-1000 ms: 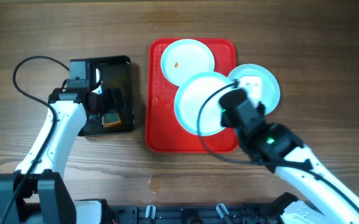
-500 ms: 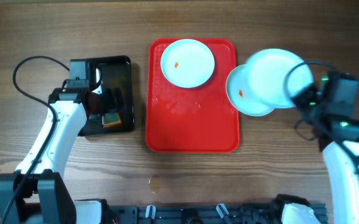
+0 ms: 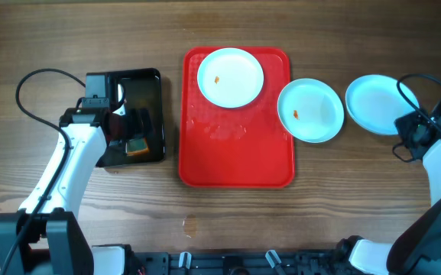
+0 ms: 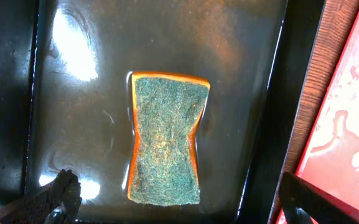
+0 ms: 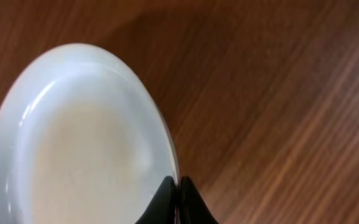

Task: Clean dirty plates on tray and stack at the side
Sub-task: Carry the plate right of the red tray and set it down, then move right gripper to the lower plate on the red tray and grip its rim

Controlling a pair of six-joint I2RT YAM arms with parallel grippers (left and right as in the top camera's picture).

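The red tray lies in the middle. One dirty plate with an orange speck sits at its far end. A second specked plate lies over the tray's right rim, mostly on the table. A third pale plate is to the right of the tray; no speck shows on it. My right gripper is shut on this plate's rim, its fingers pinching the edge. My left gripper is open over the sponge, with its fingers on either side of it.
The black tray with the green and orange sponge stands left of the red tray; its wet floor fills the left wrist view. Water drops lie on the red tray. A cable loops at the far left.
My right arm has carried the third plate off the red tray and out to the right of the tray. The second plate is now uncovered. The left arm has not moved.
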